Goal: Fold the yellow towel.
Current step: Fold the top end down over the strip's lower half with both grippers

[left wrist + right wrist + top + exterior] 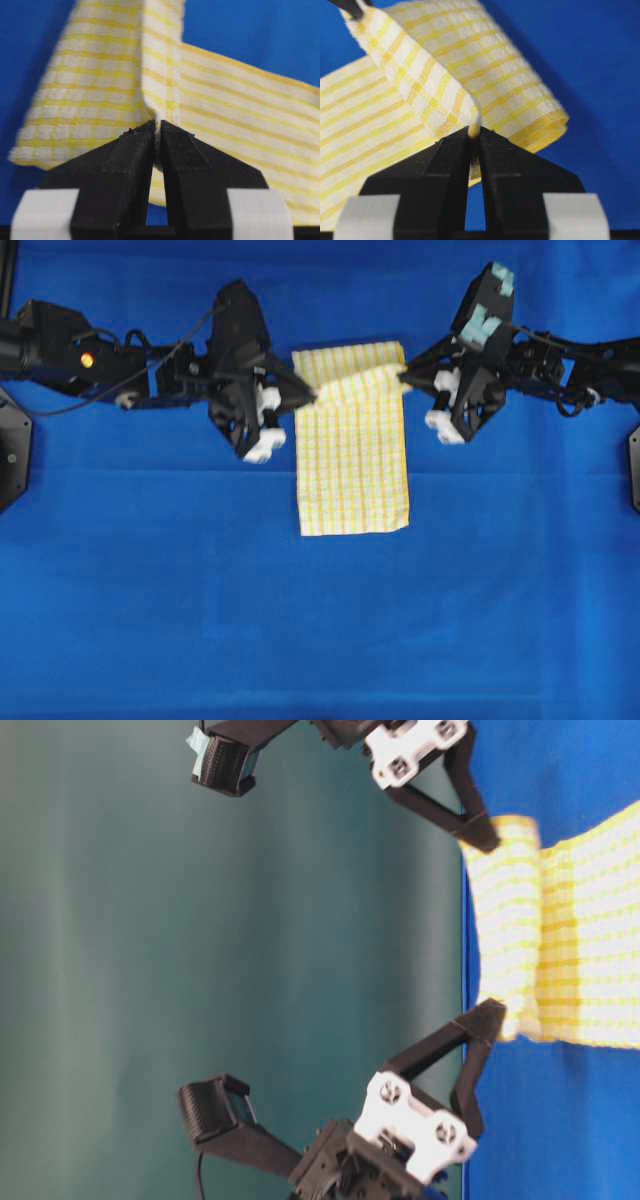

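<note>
The yellow towel [352,455], white with yellow checks, lies lengthwise on the blue table, its far end lifted and curling over toward the near end. My left gripper [312,395] is shut on the towel's far-left corner [159,107], the cloth pinched between the black fingertips. My right gripper [404,377] is shut on the far-right corner [472,127] in the same way. In the table-level view the raised fold [505,930] hangs stretched between the right gripper [482,835] and the left gripper [490,1020], above the flat part of the towel [600,940].
The blue table covering [150,590] spreads all around the towel. The two black arms [100,360] [570,365] reach in from the left and right sides at the far part of the table. A plain green wall [200,920] stands behind.
</note>
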Controlling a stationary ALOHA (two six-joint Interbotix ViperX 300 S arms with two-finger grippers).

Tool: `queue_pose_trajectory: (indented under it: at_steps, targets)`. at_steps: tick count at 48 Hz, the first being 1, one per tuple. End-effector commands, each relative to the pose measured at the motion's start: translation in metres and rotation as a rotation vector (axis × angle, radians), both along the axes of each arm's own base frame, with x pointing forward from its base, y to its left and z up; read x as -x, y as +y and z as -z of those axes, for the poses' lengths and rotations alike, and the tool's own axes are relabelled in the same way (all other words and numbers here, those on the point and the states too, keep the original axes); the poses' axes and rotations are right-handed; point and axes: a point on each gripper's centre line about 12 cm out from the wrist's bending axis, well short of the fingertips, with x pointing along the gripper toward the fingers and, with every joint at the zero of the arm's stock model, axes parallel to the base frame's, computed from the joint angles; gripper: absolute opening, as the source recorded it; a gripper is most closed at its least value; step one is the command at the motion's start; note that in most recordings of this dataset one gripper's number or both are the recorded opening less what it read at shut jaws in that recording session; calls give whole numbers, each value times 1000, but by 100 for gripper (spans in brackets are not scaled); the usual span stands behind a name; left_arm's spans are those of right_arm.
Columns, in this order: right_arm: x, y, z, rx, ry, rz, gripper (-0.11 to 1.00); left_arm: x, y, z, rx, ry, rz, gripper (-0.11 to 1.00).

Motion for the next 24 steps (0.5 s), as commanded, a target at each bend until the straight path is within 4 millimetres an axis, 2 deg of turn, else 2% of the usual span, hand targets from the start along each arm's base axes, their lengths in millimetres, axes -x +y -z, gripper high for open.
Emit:
queue_pose_trajectory:
  at_steps: [1, 14, 24]
  targets:
    - [-3, 11, -8, -9, -25, -20, 5, -2, -17, -15, 6, -45, 39, 2]
    - [-4, 43, -2, -59, 6, -83, 5, -6, -69, -14, 60, -48, 145, 2]
    - [-6, 63, -1, -70, 11, -134, 5, -4, -87, -13, 70, -44, 186, 2]
